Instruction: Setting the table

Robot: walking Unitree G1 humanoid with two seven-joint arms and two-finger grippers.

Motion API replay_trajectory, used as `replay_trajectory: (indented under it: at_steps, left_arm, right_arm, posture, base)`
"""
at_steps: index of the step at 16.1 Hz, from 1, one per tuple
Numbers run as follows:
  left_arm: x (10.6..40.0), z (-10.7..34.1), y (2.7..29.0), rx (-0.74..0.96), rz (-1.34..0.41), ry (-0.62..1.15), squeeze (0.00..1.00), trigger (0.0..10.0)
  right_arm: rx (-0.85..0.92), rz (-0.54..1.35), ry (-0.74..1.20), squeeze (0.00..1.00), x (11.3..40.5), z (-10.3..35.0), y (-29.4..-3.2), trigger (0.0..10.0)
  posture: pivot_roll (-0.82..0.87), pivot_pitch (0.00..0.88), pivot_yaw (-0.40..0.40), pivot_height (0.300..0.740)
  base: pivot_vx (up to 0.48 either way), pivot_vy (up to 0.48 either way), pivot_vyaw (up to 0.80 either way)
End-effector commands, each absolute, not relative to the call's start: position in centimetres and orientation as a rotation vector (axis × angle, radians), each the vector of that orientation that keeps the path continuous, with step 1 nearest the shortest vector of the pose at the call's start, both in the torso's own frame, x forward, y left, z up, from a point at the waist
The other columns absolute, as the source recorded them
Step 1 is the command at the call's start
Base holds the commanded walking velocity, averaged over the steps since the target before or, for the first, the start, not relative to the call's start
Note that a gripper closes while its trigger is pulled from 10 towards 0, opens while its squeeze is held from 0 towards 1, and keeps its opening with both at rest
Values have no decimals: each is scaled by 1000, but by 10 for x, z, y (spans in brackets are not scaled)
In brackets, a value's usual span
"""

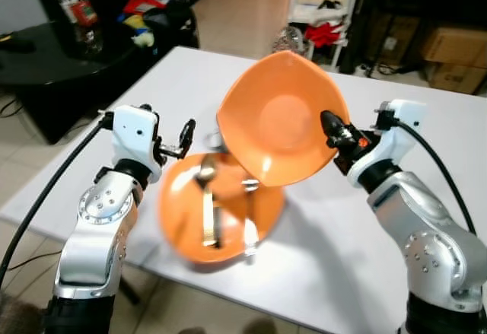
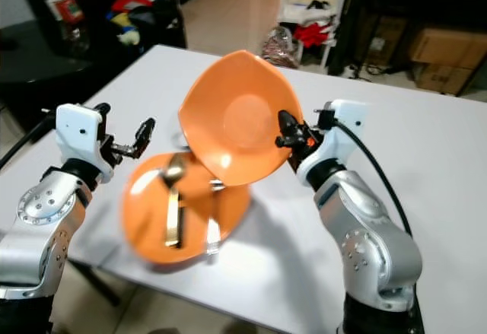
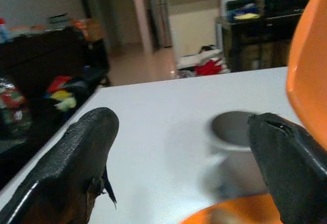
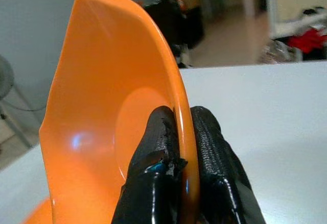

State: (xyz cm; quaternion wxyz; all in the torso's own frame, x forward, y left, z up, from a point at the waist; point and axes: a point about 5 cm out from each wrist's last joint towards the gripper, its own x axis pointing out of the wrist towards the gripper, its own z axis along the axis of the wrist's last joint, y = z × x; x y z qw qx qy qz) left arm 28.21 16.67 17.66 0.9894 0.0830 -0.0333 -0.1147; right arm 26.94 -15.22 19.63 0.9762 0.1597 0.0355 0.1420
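An orange bowl (image 1: pixel 278 117) hangs tilted in the air above the white table (image 1: pixel 426 197), pinched at its rim by my right gripper (image 1: pixel 332 130), which is shut on it (image 4: pixel 180 147). Below it lies an orange plate (image 1: pixel 186 212) near the table's front edge, carrying a spoon (image 1: pixel 207 197) and other cutlery (image 1: pixel 249 231). My left gripper (image 1: pixel 186 138) stands open well above the table, nothing between its fingers (image 3: pixel 76 157). A grey cup (image 3: pixel 235 137) stands on the table behind the plate, mostly hidden by the bowl from the head camera.
A black low table (image 1: pixel 53 60) with a bottle (image 1: pixel 76 14) and coloured clutter stands at the back left. Cardboard boxes (image 1: pixel 456 56) and a white shelf (image 1: pixel 323 14) line the far side. The table's right half is bare.
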Motion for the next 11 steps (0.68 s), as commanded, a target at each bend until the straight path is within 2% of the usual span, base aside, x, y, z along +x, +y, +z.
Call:
replay_trajectory:
  at_steps: [1, 7, 11]
  left_arm:
    - [282, 180, 166, 177, -244, -77, 0, 10000]
    - [281, 181, 169, 181, -237, -79, 0, 10000]
    - [281, 182, 164, 202, -306, -71, 0, 10000]
  right_arm:
    - [337, 276, 61, 0, 272, 201, -158, 10000]
    - [387, 293, 75, 0, 275, 201, -157, 10000]
    - [444, 255, 105, 0, 279, 198, -162, 10000]
  posture:
    - [54, 0, -6, 740]
    - [64, 0, -9, 740]
    - [57, 0, 2, 740]
  base:
    - [322, 0, 0]
    - [324, 0, 0]
    - [301, 0, 0]
